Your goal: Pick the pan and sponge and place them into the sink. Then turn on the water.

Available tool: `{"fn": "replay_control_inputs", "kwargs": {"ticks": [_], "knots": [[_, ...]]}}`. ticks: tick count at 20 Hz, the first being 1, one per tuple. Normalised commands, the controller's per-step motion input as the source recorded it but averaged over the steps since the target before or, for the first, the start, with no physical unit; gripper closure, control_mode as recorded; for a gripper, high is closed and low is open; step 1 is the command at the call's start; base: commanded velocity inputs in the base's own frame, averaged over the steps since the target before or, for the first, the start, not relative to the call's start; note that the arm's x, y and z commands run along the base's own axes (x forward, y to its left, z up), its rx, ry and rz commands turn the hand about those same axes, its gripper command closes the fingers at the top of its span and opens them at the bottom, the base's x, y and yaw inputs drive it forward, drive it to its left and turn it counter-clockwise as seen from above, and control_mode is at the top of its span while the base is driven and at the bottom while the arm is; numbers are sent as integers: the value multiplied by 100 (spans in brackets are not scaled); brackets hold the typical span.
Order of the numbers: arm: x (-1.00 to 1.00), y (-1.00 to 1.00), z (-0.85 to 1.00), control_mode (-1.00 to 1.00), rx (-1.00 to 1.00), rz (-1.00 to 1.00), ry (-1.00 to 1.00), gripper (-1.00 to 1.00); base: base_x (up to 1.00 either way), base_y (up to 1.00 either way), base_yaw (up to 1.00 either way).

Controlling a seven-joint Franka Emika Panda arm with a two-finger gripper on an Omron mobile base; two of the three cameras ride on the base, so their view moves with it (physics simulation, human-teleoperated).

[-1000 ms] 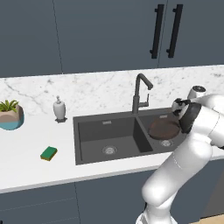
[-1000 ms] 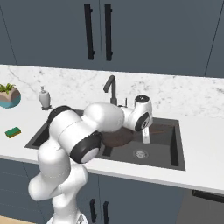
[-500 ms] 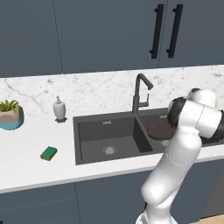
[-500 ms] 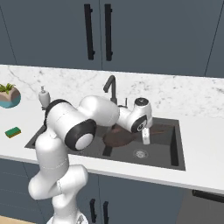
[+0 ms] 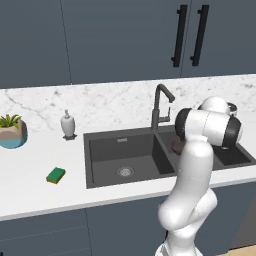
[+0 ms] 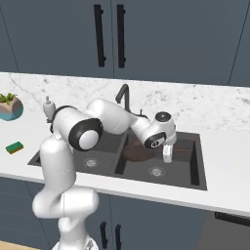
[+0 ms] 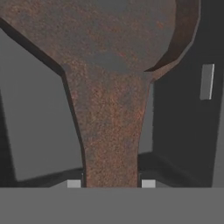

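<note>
The dark brown pan [image 6: 138,152] lies tilted in the right basin of the dark grey sink [image 6: 195,161]. In the hand view its rusty handle [image 7: 111,144] runs down between my fingertips [image 7: 73,183], and my gripper [image 7: 111,183] is shut on it. From the right base view my gripper [image 6: 167,155] hangs low over the right basin, beside the pan. My arm hides most of the pan [image 5: 176,145] in the left base view. The green and yellow sponge [image 5: 56,175] lies on the counter left of the sink [image 5: 89,160]. The dark faucet [image 5: 159,106] stands behind the divider.
A white soap dispenser [image 5: 67,124] stands behind the sink's left corner and a potted plant [image 5: 12,131] sits at the far left. The left basin holds nothing but its silver drain [image 5: 125,171]. Dark cabinets rise above the marble backsplash.
My arm's elbow has swung over the sink toward the left, while the gripper stays low in the right basin, still shut on the pan's handle. The sponge has not moved.
</note>
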Motion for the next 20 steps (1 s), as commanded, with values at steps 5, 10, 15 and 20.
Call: {"fn": "replay_control_inputs", "kwargs": {"ticks": [5,10,15,20], "knots": [[0,0,0,-100,0,1,-10,100,0,0,0],[0,4,-10,-100,0,4,-6,100,0,0,0],[0,11,-32,-100,-1,1,-3,100,0,0,0],[0,12,-35,-100,-1,0,-3,100,0,0,0]]}}
